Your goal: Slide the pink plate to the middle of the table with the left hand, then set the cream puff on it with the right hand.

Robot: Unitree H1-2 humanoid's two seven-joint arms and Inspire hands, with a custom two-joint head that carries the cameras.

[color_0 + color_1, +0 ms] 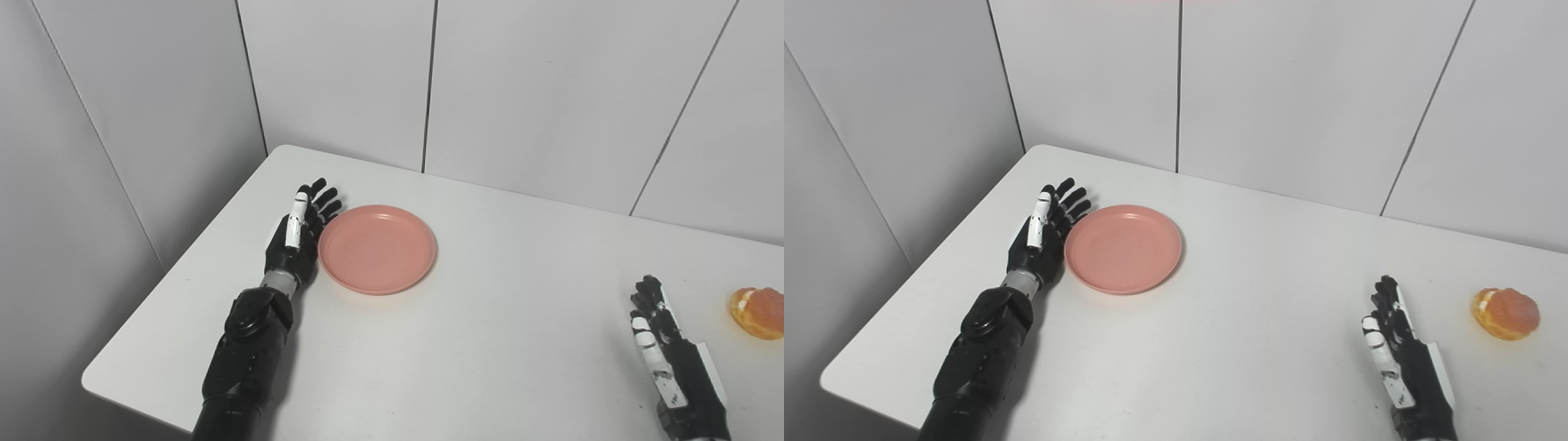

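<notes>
Left robot hand [297, 236], fingers extended, edge-on against pink plate [377, 248].

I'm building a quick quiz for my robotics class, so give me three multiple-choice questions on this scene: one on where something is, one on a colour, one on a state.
1. Where is the left hand?
A. against the plate's left edge
B. on the cream puff
C. off the table

2. What colour is the plate?
A. blue
B. pink
C. green

3. What does the right hand hold?
A. the plate
B. the cream puff
C. nothing

Answers: 1 A, it stands edge-on beside the rim. 2 B, plainly pink. 3 C, open, with the cream puff apart to its right.
</notes>
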